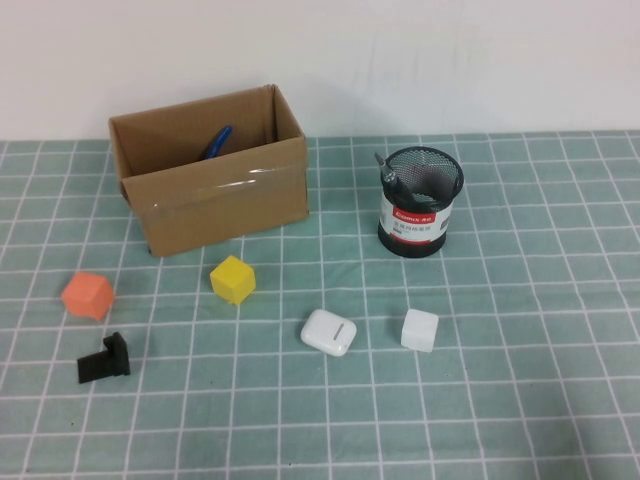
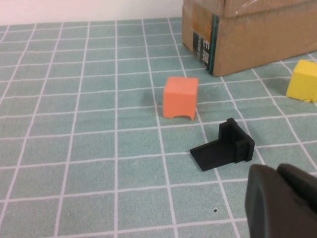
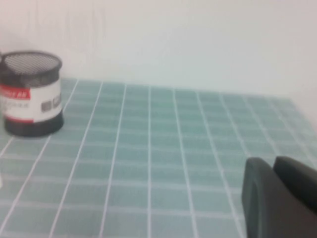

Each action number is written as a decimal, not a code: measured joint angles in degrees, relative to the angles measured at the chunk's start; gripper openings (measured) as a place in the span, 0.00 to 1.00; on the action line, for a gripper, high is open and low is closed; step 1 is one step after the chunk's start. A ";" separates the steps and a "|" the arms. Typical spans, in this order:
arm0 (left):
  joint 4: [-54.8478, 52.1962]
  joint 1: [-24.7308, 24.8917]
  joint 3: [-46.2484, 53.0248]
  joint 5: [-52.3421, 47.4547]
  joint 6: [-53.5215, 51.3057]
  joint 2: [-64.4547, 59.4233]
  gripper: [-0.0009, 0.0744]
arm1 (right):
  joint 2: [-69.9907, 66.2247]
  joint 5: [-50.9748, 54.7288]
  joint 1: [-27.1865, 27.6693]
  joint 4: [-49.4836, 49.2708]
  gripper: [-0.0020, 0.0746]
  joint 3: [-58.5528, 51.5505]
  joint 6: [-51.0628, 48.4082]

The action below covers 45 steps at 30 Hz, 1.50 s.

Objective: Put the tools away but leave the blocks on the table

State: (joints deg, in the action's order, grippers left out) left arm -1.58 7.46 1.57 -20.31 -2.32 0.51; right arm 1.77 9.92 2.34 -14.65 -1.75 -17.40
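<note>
Three blocks sit loose on the table (image 1: 520,400): orange cube (image 1: 88,295), yellow cube (image 1: 232,278), white cube (image 1: 419,329). No tool visible on the cloth. Blue-handled pliers (image 1: 216,142) lie inside the cardboard box (image 1: 215,195); a dark pen-like tool (image 1: 387,170) stands in the mesh pen cup (image 1: 421,200). Scissors and screwdriver not visible, maybe deeper in the box, can't tell.

Left gripper (image 2: 278,171) shows only in its wrist view, jaws pressed together, holding nothing. Below and ahead of the jaws is the black L-bracket (image 2: 224,145), orange cube beyond it, box further ahead, yellow cube off to one side. Right gripper (image 3: 275,166) also only in its wrist view, jaws pressed together, empty; bare cloth ahead of the jaws, pen cup well ahead and off to the side.

Judgement: task looks about done.

Risks:
- Left jaws are well above the bracket and orange cube; a low fwd move could nudge either, esp. the cube, which should stay put.
- Earbud case (image 1: 329,332) or bracket mistaken for a tool and boxed up, since neither is a block.
- Right arm sweeping toward the cup could tip it.
</note>
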 joint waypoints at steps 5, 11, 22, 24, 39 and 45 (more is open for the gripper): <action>0.00 -0.10 0.00 0.00 0.00 0.00 0.01 | 0.00 10.12 0.14 2.59 0.02 0.17 0.58; 0.00 -0.10 0.00 0.00 0.00 0.09 0.01 | 0.00 10.03 1.93 3.19 0.02 0.17 0.58; 0.00 -0.10 0.00 0.00 0.00 0.09 0.01 | 0.00 10.03 2.15 3.19 0.02 0.17 0.58; 0.00 -0.10 0.00 0.00 0.00 0.09 0.01 | 0.00 10.03 2.15 3.19 0.02 0.17 0.58; 0.00 -0.10 0.00 0.00 0.00 0.09 0.01 | 0.00 10.03 2.15 3.19 0.02 0.17 0.58; 0.00 -0.10 0.00 0.00 0.00 0.09 0.01 | 0.00 10.03 2.15 3.19 0.02 0.17 0.58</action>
State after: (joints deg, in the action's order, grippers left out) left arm -1.58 7.36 1.57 -20.31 -2.32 0.60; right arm 1.77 19.95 4.50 -11.46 -1.59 -16.81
